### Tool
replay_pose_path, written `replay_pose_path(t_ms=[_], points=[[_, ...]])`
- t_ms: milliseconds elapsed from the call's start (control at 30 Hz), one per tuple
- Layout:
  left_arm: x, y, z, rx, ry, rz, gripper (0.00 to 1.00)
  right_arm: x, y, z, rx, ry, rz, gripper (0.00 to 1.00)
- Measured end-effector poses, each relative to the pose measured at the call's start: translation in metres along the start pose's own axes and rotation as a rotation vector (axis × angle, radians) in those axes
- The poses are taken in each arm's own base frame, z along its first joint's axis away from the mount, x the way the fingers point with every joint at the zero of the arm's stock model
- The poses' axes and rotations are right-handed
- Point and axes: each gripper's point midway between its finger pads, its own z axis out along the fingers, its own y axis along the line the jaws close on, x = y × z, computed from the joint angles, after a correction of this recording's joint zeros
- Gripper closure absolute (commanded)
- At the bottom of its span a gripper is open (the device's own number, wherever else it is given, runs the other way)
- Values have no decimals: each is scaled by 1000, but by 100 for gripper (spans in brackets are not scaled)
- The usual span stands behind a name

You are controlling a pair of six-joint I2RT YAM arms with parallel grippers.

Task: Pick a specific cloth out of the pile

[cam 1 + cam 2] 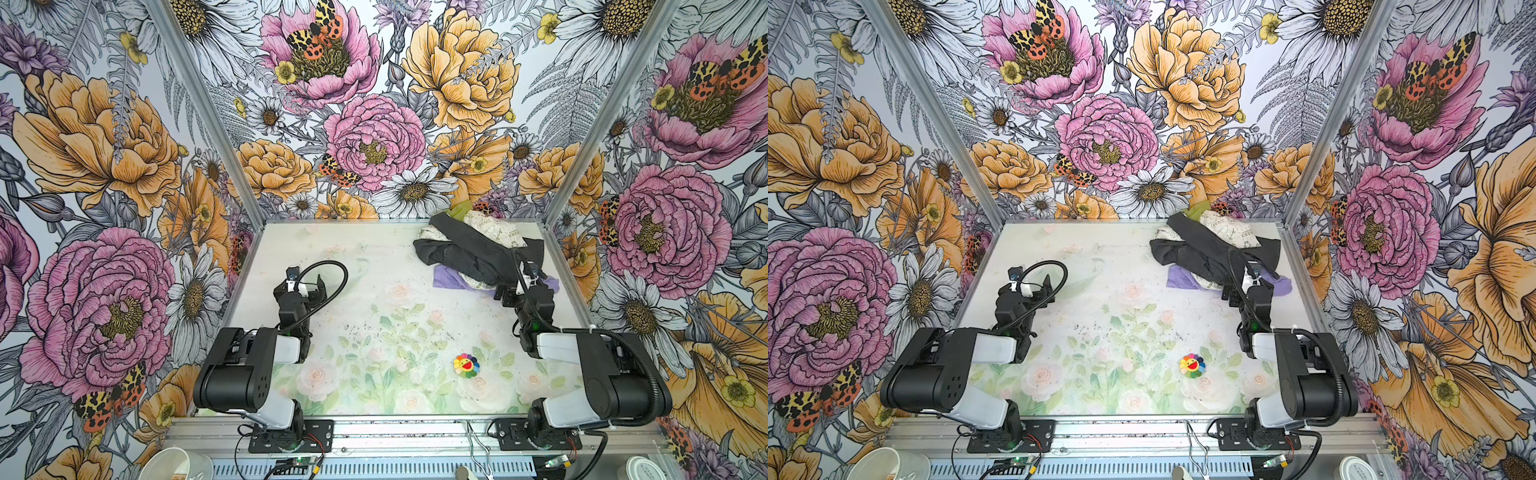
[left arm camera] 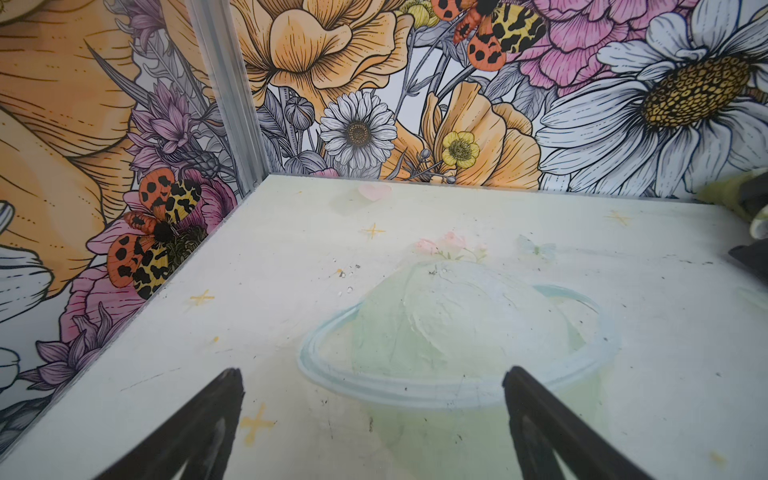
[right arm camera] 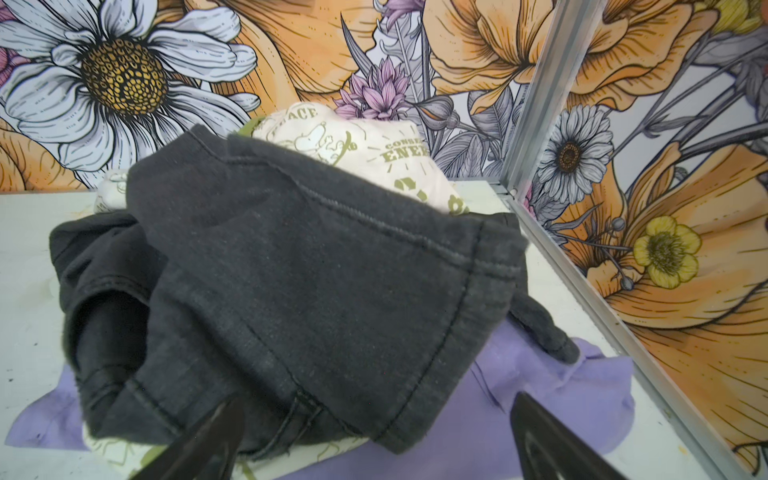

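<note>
Right gripper (image 3: 376,401): the jaws are spread wide and nothing is held; it is poised at the near edge of the pile, low over the fabric.
Purple cloth (image 3: 552,386): it is found at the bottom of the pile, flat on the table. Only its near edge and two corners are exposed, one toward the middle of the table and one beside the side wall.
Dark grey garment (image 3: 311,270): it is draped across the purple cloth and covers most of it.
Cream printed cloth (image 3: 374,149): it is bunched behind the grey garment, and a fold of it is also seen under the garment's near hem.
Green fabric (image 1: 459,210): a scrap is seen at the back, against the wall.
Pile (image 1: 478,249): it is heaped in the far right corner of the table (image 1: 353,257).
Left gripper (image 2: 372,374): it is opened wide and empty, over bare table, well apart from the pile.
Flower toy (image 1: 466,365): it is left alone near the front of the table.
Step in hand: the approach is judged to be under way; no cloth is gripped yet.
Next move: an exposed purple corner should be pinched without the grey hem being caught, then drawn out low and sideways.
</note>
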Motion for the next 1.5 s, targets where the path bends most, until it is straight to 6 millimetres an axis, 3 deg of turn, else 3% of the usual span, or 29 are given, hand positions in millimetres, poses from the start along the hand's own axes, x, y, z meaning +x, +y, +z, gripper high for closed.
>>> replay_pose_path(t_ms=[133, 333, 600, 767, 1000, 1300, 1500], points=[[-14, -1, -13, 8, -50, -6, 1, -24, -1, -17, 8, -40, 6, 1], [-49, -10, -34, 18, -120, -16, 2, -66, -5, -57, 12, -116, 65, 0], [-105, -54, -71, 139, -174, -26, 1, -89, -1, -87, -32, -108, 151, 3], [-115, -72, -91, 219, -168, -69, 1, -75, 10, -85, -92, -29, 218, 9], [-103, -92, -104, 341, -90, -119, 1, -51, 37, -72, -186, 109, 282, 21], [-95, -112, -113, 442, -42, -139, 1, -6, 74, -58, -245, 289, 252, 27], [-90, -118, -113, 465, -18, -143, 1, 12, 75, -51, -215, 354, 263, 33]])
